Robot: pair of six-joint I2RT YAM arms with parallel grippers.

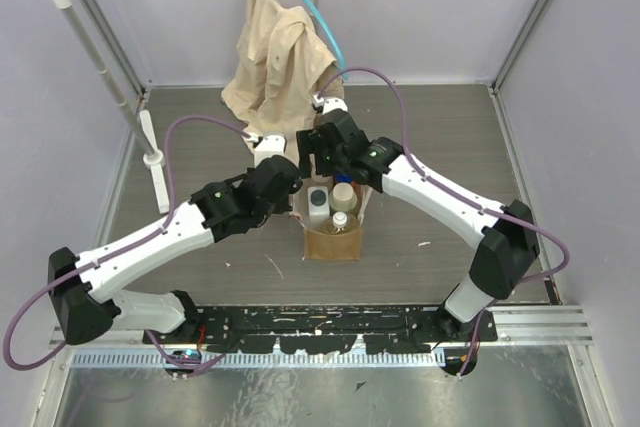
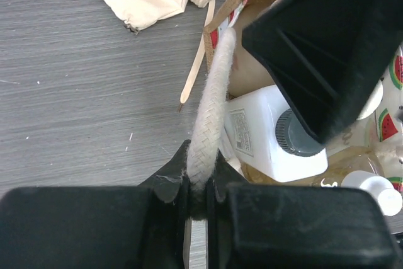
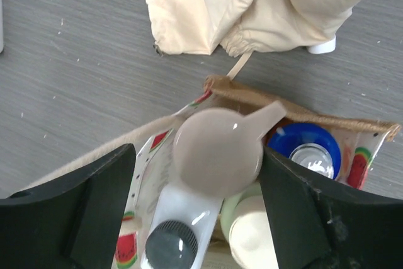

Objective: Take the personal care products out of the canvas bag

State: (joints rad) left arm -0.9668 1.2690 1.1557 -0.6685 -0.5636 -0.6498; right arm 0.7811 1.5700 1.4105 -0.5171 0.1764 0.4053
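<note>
The canvas bag (image 1: pixel 335 242) stands upright mid-table with bottles inside. My left gripper (image 2: pixel 201 168) is shut on its cream loop handle (image 2: pixel 211 105), at the bag's left rim (image 1: pixel 292 179). My right gripper (image 3: pixel 198 155) is open just above the bag's mouth (image 1: pixel 328 159), its jaws on either side of the peach pump-top (image 3: pixel 217 152). Below lie the white jug-shaped bottle (image 3: pixel 182 215), the pale olive bottle with cream cap (image 3: pixel 255 237) and the blue cap (image 3: pixel 308 146) of the orange bottle. The small clear bottle with white cap (image 2: pixel 378 190) sits at the near side.
A large beige shirt (image 1: pixel 280 57) on a blue hanger (image 1: pixel 315 7) drapes down just behind the bag. A white rack pole (image 1: pixel 100 57) with its base (image 1: pixel 155 159) stands at the left. Enclosure walls (image 1: pixel 560 47) bound the table.
</note>
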